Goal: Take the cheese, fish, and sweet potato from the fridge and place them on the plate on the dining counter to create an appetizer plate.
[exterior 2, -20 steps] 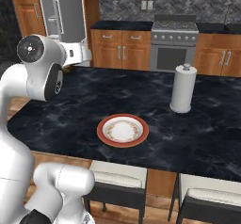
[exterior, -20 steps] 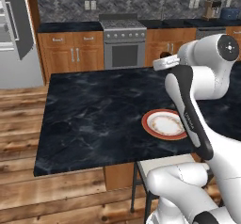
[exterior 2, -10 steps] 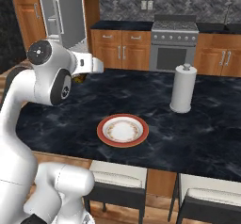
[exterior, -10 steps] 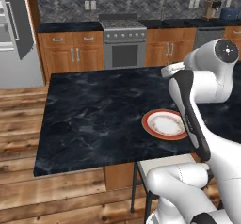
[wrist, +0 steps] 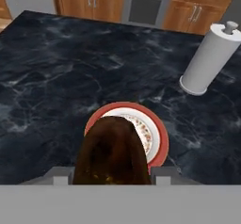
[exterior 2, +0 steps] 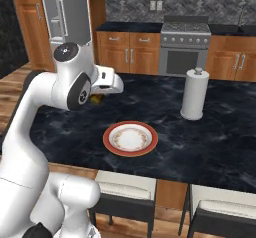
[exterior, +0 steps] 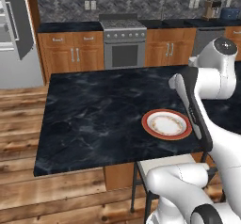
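1 big black marbled tabletop (exterior: pixel 99 115) takes up the middle of both base views, its wooden base showing under the near edge. Most of its top is bare: wide open stone lies left of the plate in the left base view, and more beyond it toward the stove (exterior: pixel 124 43). Wooden floor borders it on the left, and 2 stools (exterior 2: pixel 127 192) sit tucked under the near edge.

The grey fridge (exterior: pixel 14 35) stands well apart at the far left, its door swung open.

The white towel roll (exterior 2: pixel 194 94) stands upright on the tabletop, right of the plate and apart from it.

The plate (exterior 2: pixel 130 138) lies flat near the near edge, white in the middle with faint speckled patterning and a broad red-brown rim. Nothing lies on it that I can make out.

The sweet potato (wrist: pixel 113 157) is a dark reddish-brown oblong lump with faint yellowish flecks low on its near face. In the hand view it fills the lower middle and hides the near left part of the plate, so it hangs above the plate's edge rather than on it. In the right base view a small brownish-yellow bit shows under the hand, up off the tabletop and left of the plate.

The jaws are clamped on the sweet potato, each side just showing beside it.
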Available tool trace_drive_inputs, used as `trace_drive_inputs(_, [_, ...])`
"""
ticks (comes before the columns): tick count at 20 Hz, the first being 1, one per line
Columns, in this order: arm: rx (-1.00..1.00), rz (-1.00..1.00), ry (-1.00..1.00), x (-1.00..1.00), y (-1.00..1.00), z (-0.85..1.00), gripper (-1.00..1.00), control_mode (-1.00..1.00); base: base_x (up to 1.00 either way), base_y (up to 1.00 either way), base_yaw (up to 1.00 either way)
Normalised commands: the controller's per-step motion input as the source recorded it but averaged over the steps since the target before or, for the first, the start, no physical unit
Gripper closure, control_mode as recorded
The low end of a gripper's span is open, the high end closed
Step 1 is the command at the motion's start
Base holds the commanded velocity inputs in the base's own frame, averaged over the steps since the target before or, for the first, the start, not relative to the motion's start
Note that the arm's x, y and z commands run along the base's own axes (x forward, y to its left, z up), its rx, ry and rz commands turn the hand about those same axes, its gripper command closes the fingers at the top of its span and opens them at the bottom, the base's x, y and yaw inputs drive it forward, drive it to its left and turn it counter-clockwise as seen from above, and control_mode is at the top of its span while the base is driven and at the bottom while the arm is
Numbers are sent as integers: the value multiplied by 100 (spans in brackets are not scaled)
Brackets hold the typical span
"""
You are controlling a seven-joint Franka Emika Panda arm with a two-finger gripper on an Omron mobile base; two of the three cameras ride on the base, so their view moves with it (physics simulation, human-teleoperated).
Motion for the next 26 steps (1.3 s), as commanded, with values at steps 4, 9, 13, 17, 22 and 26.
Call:
trace_drive_inputs(4, [3, 0, 25, 3, -37, -43, 100, -100, 0, 0, 0])
trace_drive_inputs(9, [4, -8, 24, 8, -10, -32, 100, -100, 0, 0, 0])
trace_drive_inputs(13, [1, -15, 16, 10, 0, -29, 100, -100, 0, 0, 0])
trace_drive_inputs(17, [0, -19, 10, 11, 4, -31, 100, -100, 0, 0, 0])
trace_drive_inputs(22, [0, -19, 5, 7, 2, -30, 100, -100, 0, 0, 0])
trace_drive_inputs(26, [4, -19, 4, 6, 0, -26, 100, -100, 0, 0, 0])
